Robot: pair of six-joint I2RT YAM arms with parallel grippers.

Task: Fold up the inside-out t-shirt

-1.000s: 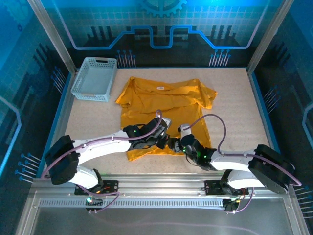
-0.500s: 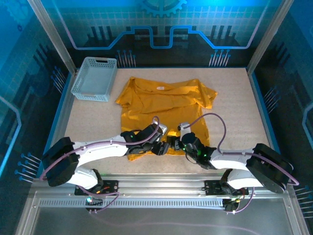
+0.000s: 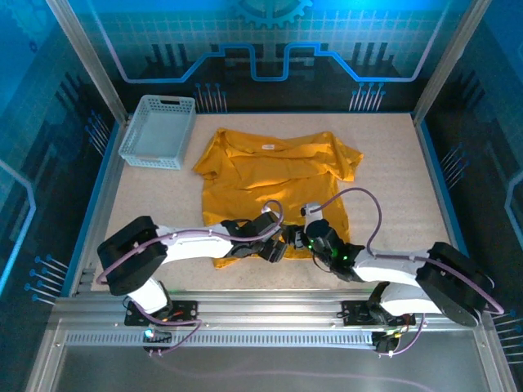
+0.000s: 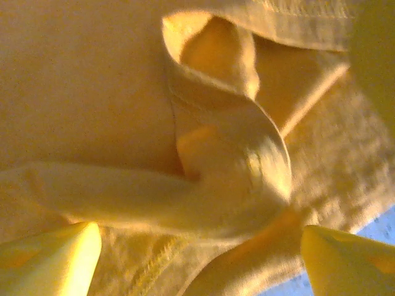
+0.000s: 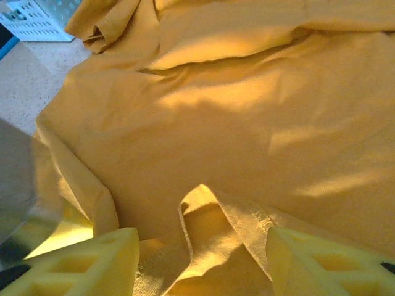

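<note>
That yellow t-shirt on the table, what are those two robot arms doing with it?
The two arms are working on folding the t-shirt. It lies spread on the table, collar on the far side, a bit rumpled and not yet folded. Both grippers are down at its near hem, close together. The left gripper and the right gripper are each open, with a raised fold of hem between the fingers, not pinched. A light blue basket sits apart at the far left.
</note>
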